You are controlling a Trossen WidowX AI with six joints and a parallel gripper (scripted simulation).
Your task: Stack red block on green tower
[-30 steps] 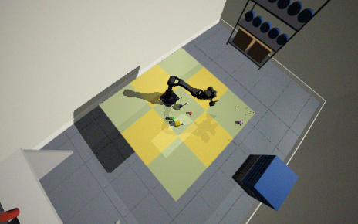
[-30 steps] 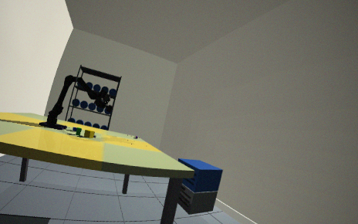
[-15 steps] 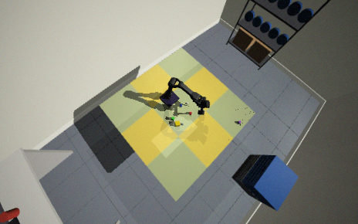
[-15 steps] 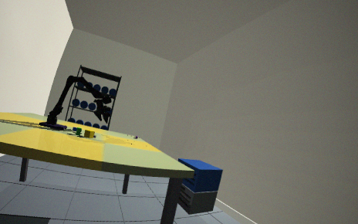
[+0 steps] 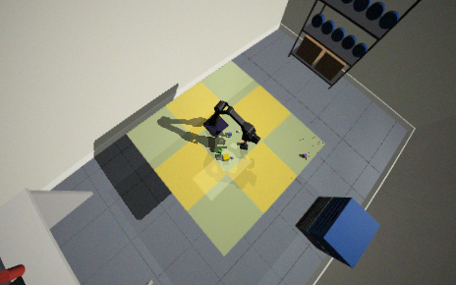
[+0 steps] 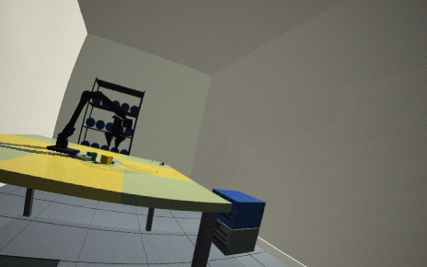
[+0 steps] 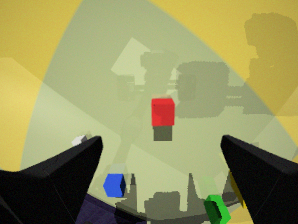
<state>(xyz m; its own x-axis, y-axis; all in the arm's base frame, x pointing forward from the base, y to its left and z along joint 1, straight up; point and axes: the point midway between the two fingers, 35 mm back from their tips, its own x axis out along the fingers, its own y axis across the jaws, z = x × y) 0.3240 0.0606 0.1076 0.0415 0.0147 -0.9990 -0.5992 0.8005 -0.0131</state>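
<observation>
Nearest the wrist camera, the gripper (image 7: 160,163) hangs above the bench (image 7: 53,23), jaws spread wide and holding nothing. Beyond lies the red block (image 7: 162,111), centred between them; a green block (image 7: 217,209) sits nearer, to the right. Approach appears underway; next, descend squarely and close.

Yellow block (image 6: 107,159) and blue block (image 7: 115,185) on the checkered table (image 6: 138,186).

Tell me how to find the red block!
Look at the yellow and green table, then the black robot arm on it. Right below its open hand sits the red block, alone; the blue block and green block lie nearer the arm.
</observation>
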